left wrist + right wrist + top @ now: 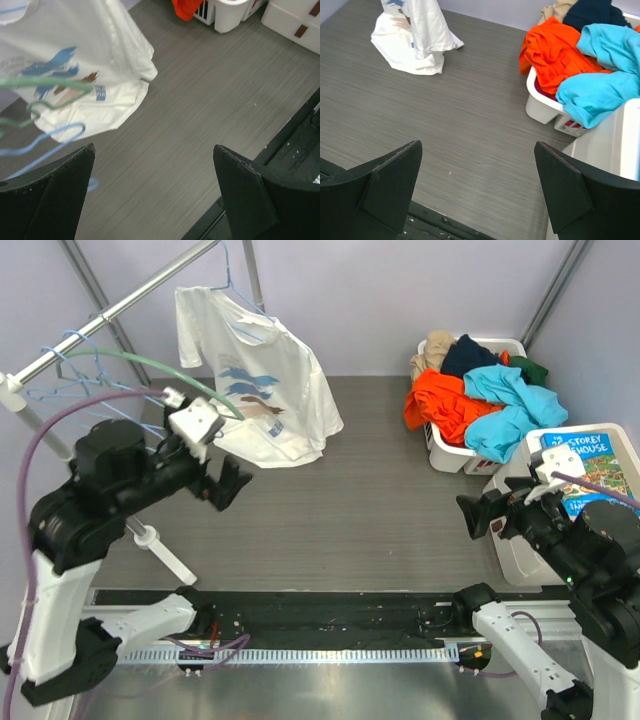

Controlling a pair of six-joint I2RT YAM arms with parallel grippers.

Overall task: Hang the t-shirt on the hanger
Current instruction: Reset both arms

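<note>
Grey wood-grain table [360, 510] under a clothes rail, with pale purple walls behind. Left fingers [55, 200] are spread wide and empty, hovering just short of the lower hem of the white t-shirt [265, 390]. Right fingers [385, 185] are likewise wide apart and empty, well apart from it and near the laundry basket [445, 455]. The t-shirt hangs from a light-blue wire hanger [232, 285] hooked over the rail [130, 305], its hem crumpled on the table. A pale-green hanger [50, 82] and spare light-blue hangers [72, 338] cross between the left fingers and the cloth.

Judged stage: garment hung, nothing held, only the retreat left. For a clean finish, draw the left arm back low, clear of the green wire, so nothing snags and drags the hanger off the rail. Whether both shoulders sit squarely on the wire cannot be told.
</note>
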